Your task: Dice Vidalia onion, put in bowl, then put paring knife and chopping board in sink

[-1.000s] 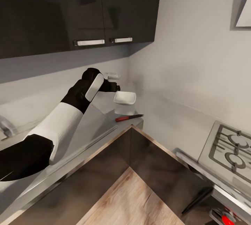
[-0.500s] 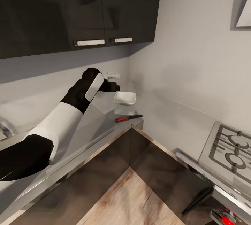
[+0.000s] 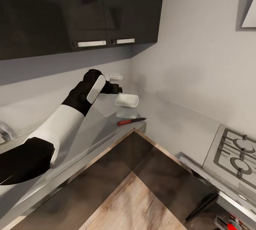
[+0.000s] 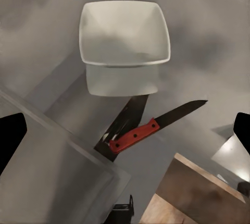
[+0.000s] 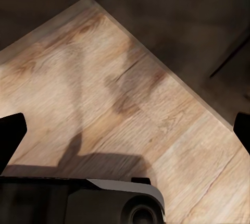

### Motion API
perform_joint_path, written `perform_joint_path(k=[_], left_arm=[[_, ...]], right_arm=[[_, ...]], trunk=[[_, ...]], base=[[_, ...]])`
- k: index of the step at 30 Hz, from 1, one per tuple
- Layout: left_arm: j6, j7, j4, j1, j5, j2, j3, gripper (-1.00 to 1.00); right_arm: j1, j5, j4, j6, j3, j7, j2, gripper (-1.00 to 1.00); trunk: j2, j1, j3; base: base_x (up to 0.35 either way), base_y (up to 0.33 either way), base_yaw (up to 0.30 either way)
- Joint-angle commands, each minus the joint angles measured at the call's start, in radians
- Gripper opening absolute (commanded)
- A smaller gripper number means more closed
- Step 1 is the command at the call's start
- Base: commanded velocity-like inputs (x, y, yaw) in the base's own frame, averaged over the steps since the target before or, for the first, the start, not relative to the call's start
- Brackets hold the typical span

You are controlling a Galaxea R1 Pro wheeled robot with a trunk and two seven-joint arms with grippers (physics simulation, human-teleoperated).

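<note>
Left gripper (image 3: 120, 89) hangs over the far end of the surface (image 3: 97, 125), just above the bowl (image 3: 127, 100). Its fingertips (image 4: 11, 135) sit wide apart at the wrist view's edges with nothing between them: open and empty. Knife (image 3: 131, 120), red handle, dark blade, lies flat near the surface's front corner, just nearer than the bowl and apart from it. Right gripper (image 5: 125, 130) is spread open too, over the wood floor (image 5: 130, 94), holding nothing. Onion, board and sink basin aren't identifiable here.

Risks, as judgement:
- Knife is thin and flat on a glossy top; a shallow pinch could skid it toward the edge and off onto the floor.
- Coming down off-line could catch the bowl's rim and shove or tip it, since the gripper is closer to the bowl than to the knife.
- Handle lies angled, so gripper must turn to match or the grasp closes on the blade.
</note>
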Motion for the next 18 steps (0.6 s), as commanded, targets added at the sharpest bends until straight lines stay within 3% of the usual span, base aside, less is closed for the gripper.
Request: perform_joint_path(k=[1, 13, 18], left_arm=[[0.002, 0.010, 0.000, -0.001, 0.011, 0.000, -0.002, 1.00], [0.002, 0.010, 0.005, -0.001, 0.011, 0.001, -0.003, 1.00], [0.002, 0.010, 0.006, -0.001, 0.011, 0.001, -0.003, 1.00]], right_arm=[[0.000, 0.010, -0.001, 0.001, 0.002, -0.010, 0.000, 1.00], [0.000, 0.010, -0.001, 0.001, 0.002, -0.010, 0.000, 1.00], [0.000, 0.010, -0.001, 0.001, 0.002, -0.010, 0.000, 1.00]], trunk=[[-0.002, 0.001, -0.002], [-0.002, 0.001, -0.002], [-0.002, 0.001, -0.002]], base=[[0.147, -0.073, 0.000], [0.210, -0.112, 0.000], [0.201, 0.015, 0.000]])
